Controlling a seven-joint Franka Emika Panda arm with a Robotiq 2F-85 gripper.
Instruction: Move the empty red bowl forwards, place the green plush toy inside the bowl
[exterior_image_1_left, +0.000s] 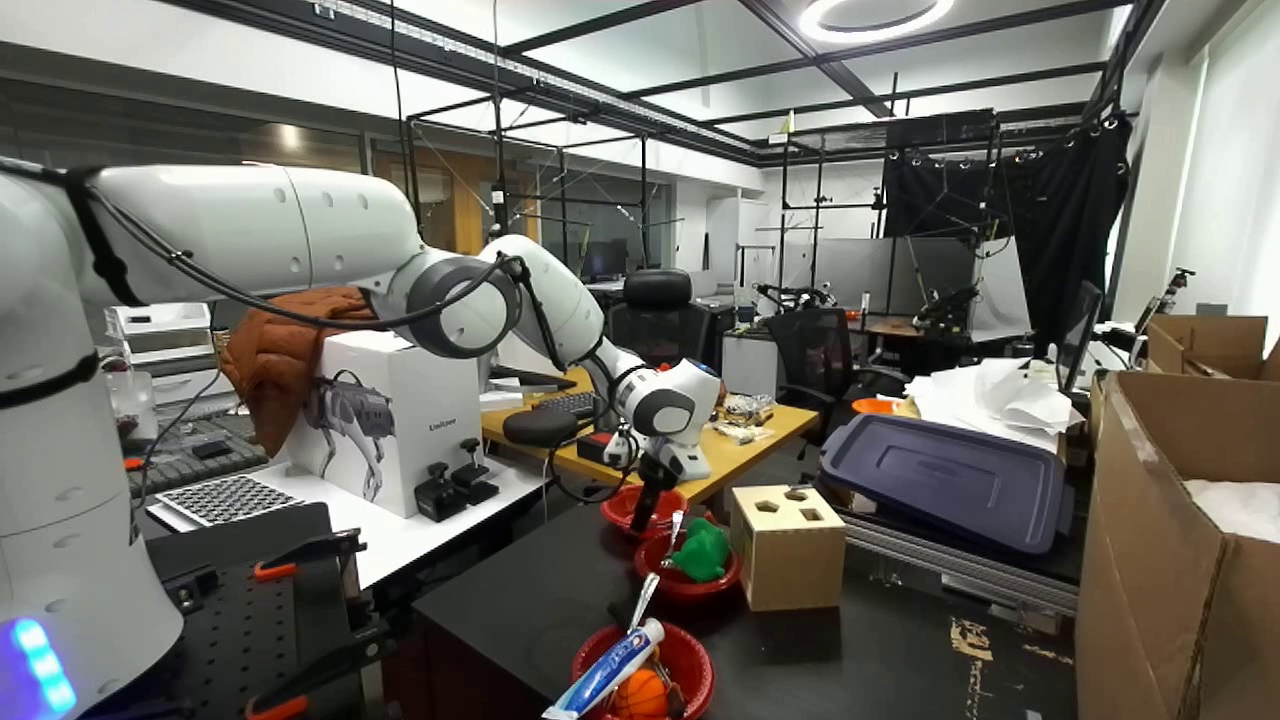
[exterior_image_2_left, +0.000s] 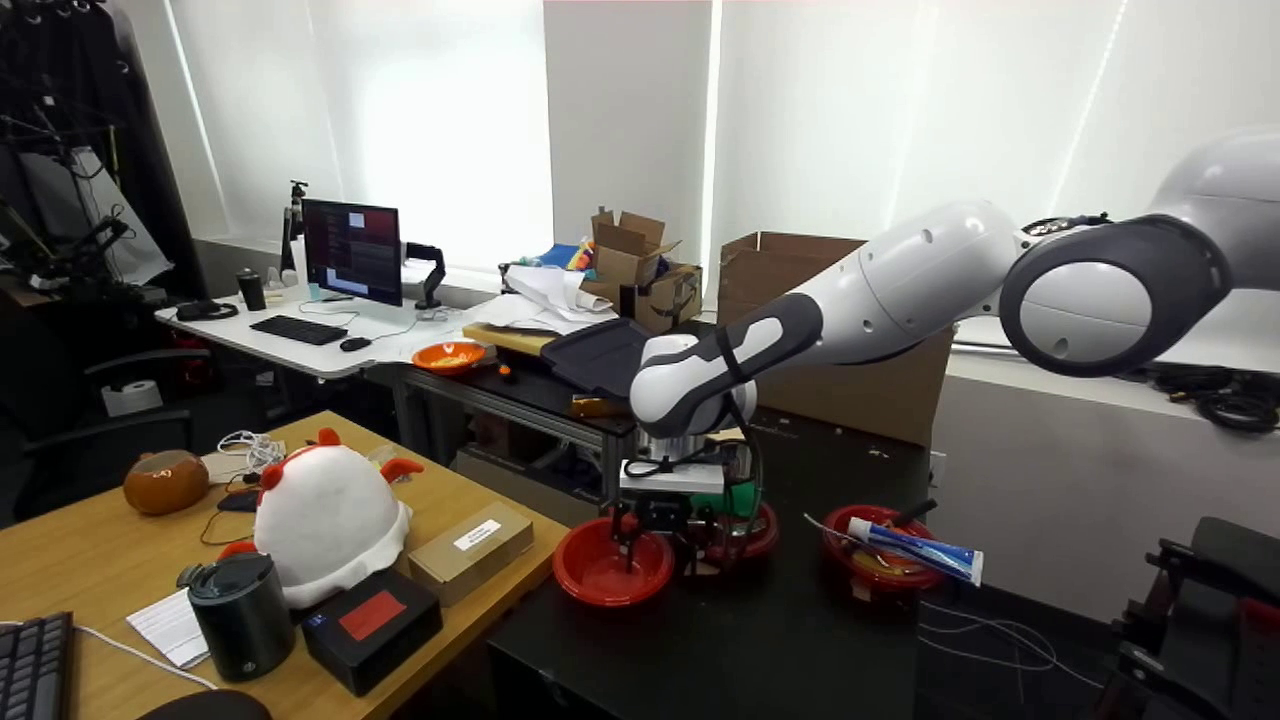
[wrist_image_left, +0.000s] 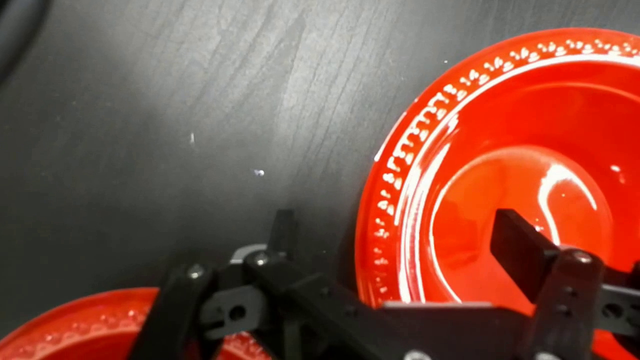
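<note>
The empty red bowl (exterior_image_1_left: 616, 509) stands on the black table at the desk end; it also shows in an exterior view (exterior_image_2_left: 600, 575) and the wrist view (wrist_image_left: 465, 235). My gripper (wrist_image_left: 395, 225) is open and low over its near rim. One finger is over the bowl's inside, the other outside over the table, with the rim between them. Whether a finger touches the bowl cannot be told. The gripper also shows in both exterior views (exterior_image_1_left: 648, 500) (exterior_image_2_left: 660, 558). The green plush toy (exterior_image_1_left: 703, 552) lies in another red bowl (exterior_image_1_left: 690, 592); it is partly hidden behind the gripper in an exterior view (exterior_image_2_left: 738, 499).
A wooden box (exterior_image_1_left: 795, 570) with cut-out holes stands beside the toy's bowl. A further red bowl (exterior_image_1_left: 700, 672) holds a toothpaste tube (exterior_image_1_left: 610, 672), an orange ball (exterior_image_1_left: 641, 694) and utensils. A wooden desk (exterior_image_2_left: 500, 600) with several items adjoins the black table. A large cardboard box (exterior_image_1_left: 1150, 560) stands behind.
</note>
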